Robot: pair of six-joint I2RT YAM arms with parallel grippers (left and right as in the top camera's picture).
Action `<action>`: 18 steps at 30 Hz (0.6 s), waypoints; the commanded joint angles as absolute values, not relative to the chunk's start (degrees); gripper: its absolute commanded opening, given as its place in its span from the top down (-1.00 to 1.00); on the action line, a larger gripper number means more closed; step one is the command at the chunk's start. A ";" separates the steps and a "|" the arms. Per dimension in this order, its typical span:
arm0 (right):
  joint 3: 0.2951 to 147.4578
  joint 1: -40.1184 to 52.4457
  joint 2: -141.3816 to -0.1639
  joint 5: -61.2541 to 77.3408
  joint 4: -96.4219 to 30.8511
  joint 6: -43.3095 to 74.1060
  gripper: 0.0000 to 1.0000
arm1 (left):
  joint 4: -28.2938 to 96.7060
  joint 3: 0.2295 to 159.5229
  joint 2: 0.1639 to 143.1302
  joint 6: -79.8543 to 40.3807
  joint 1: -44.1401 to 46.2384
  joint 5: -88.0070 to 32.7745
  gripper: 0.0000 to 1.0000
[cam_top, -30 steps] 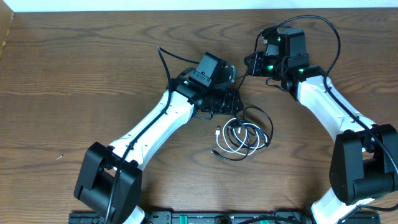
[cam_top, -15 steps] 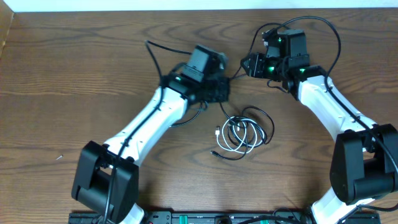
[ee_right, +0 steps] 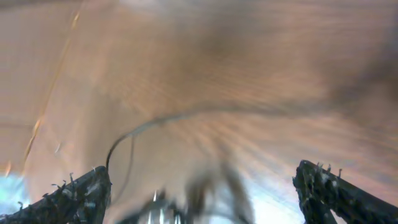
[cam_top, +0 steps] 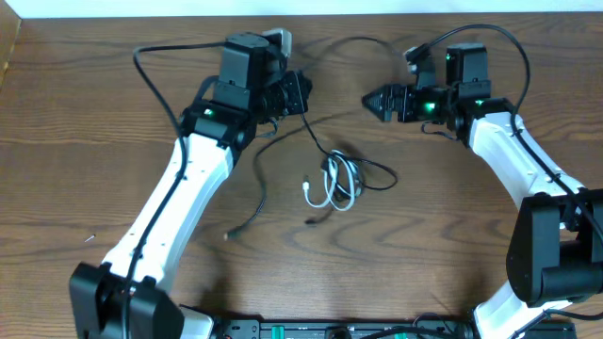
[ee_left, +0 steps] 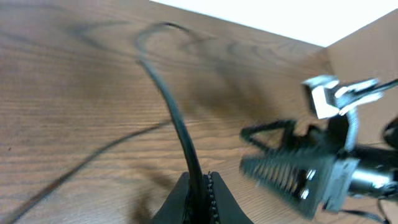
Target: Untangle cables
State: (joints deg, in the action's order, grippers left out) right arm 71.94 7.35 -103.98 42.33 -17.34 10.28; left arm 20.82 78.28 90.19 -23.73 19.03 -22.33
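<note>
We're mid-pull, by our read. The left gripper has one black cord pinched and raised toward the far side of the table, w/ the cord running down from it into the knot near the table's middle.

To do this well we'd draw the strand away from the knot slowly, in line w/ where it exits, and watch whether the whole knot drags along. If it does, the pull frees nothing. The other arm should then pin or lift the rest, esp. the white cord, which lies looped inside the knot. No yanking, bc a tight loop could cinch.

A second black strand trails toward the near-left and ends loose, well apart from the knot, so part of the job looks done. The white and black loops overlap, so it's not finished.

Grippers: the left wrist view shows the fingers closed right down on the black cord, no gap visible beside it. The right gripper hangs near the far side, pointing at the left one and apart from the knot. Its wrist view is blurred, but the two fingers sit at opposite edges of the frame, i.e. spread wide, w/ nothing gripped. It touches no cord that we can see.
</note>
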 commanded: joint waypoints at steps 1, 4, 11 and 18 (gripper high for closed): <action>72.10 8.47 -103.94 50.19 -22.28 -1.80 -0.82 | 21.34 79.53 89.95 -22.83 18.92 -21.93 0.85; 72.10 9.43 -103.94 50.19 -28.08 -7.62 -0.81 | 21.58 79.53 89.95 -22.83 18.92 -21.93 0.85; 72.10 13.69 -103.94 50.50 -30.72 -10.35 -0.69 | 21.56 79.53 89.95 -22.83 18.92 -21.76 0.85; 71.68 17.80 -103.96 41.63 -34.28 -6.15 -0.43 | 21.56 79.53 89.95 -22.83 18.92 -21.76 0.85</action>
